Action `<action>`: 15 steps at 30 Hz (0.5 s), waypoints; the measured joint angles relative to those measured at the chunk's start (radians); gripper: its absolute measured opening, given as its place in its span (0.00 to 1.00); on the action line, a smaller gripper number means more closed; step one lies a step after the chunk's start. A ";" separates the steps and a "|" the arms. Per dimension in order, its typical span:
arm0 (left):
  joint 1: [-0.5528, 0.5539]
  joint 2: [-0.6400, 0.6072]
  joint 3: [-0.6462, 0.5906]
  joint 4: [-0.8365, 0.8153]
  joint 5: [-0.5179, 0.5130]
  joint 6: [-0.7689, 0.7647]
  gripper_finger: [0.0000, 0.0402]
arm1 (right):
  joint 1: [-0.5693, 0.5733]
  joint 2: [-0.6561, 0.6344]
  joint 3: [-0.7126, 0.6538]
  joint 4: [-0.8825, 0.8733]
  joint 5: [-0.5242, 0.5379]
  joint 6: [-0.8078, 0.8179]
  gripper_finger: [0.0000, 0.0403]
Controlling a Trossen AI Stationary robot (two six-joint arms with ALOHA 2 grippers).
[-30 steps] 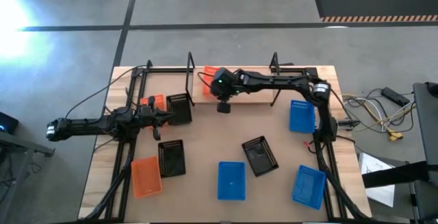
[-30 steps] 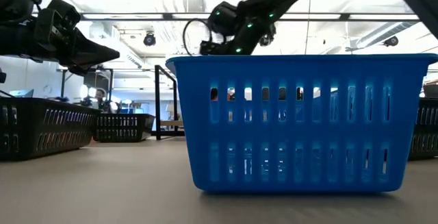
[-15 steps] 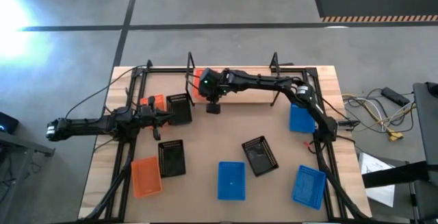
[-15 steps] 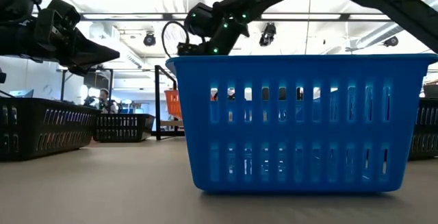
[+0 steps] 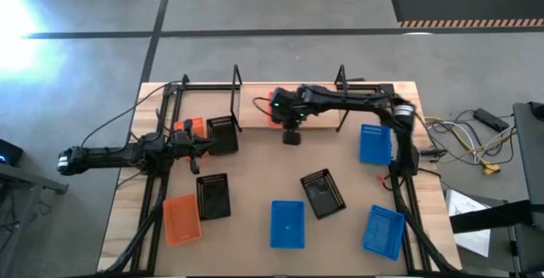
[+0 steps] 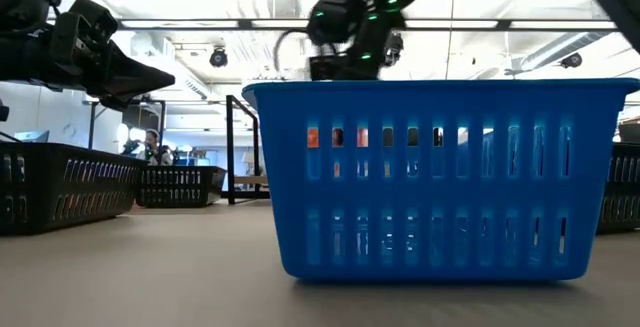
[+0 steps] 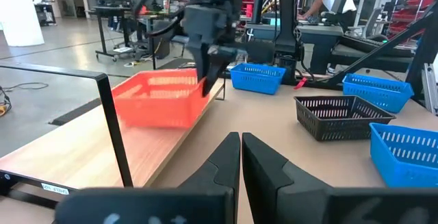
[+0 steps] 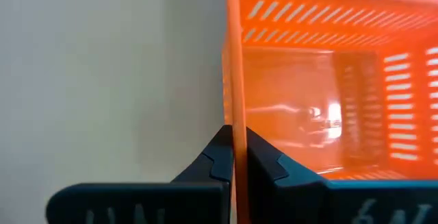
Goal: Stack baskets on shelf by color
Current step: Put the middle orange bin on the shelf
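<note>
An orange basket (image 5: 274, 111) is over the light wooden shelf board (image 5: 319, 118), between the black wire uprights (image 5: 237, 91); my right gripper (image 5: 291, 118) is shut on it. In the left wrist view the same basket (image 7: 159, 99) is level at the board's surface, though I cannot tell whether its bottom touches. My left gripper (image 5: 201, 147) is shut and hovers above the table's left part, beside another orange basket (image 5: 192, 126) and a black basket (image 5: 223, 133). The low view shows it raised (image 6: 135, 73). My right gripper pinches one side wall of the orange basket at its rim (image 8: 234, 118), one finger (image 8: 220, 157) outside and the other inside the basket. The fingers come down from above. The basket stays level under the gripper, over the shelf board.
Loose on the table lie a black basket (image 5: 213, 195), an orange one (image 5: 181, 218), a blue one (image 5: 287, 224), a black one (image 5: 322, 192) and two blue ones (image 5: 375, 144) (image 5: 383, 230). The near blue basket (image 6: 440, 177) fills the low view.
My right gripper, holding the orange basket, first swung toward the shelf's left upright, then came back toward the right and a little nearer, so that the basket now stands over the board's middle. It has stayed shut on the basket throughout.
</note>
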 joint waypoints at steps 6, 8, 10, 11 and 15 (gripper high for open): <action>0.000 0.000 0.000 0.000 0.000 0.000 0.00 | -0.035 -0.225 -0.257 0.001 0.080 0.006 0.02; 0.000 0.000 0.000 0.000 0.000 0.000 0.00 | -0.056 -0.295 -0.329 0.011 0.081 -0.010 0.02; 0.000 0.000 0.000 0.000 0.000 0.000 0.00 | -0.078 -0.355 -0.398 0.042 0.081 -0.030 0.02; 0.000 0.000 0.000 0.000 0.000 0.000 0.00 | -0.088 -0.378 -0.428 0.062 0.081 -0.039 0.02; 0.000 0.000 0.000 0.000 0.000 0.000 0.00 | -0.124 -0.446 -0.532 0.114 0.081 -0.083 0.02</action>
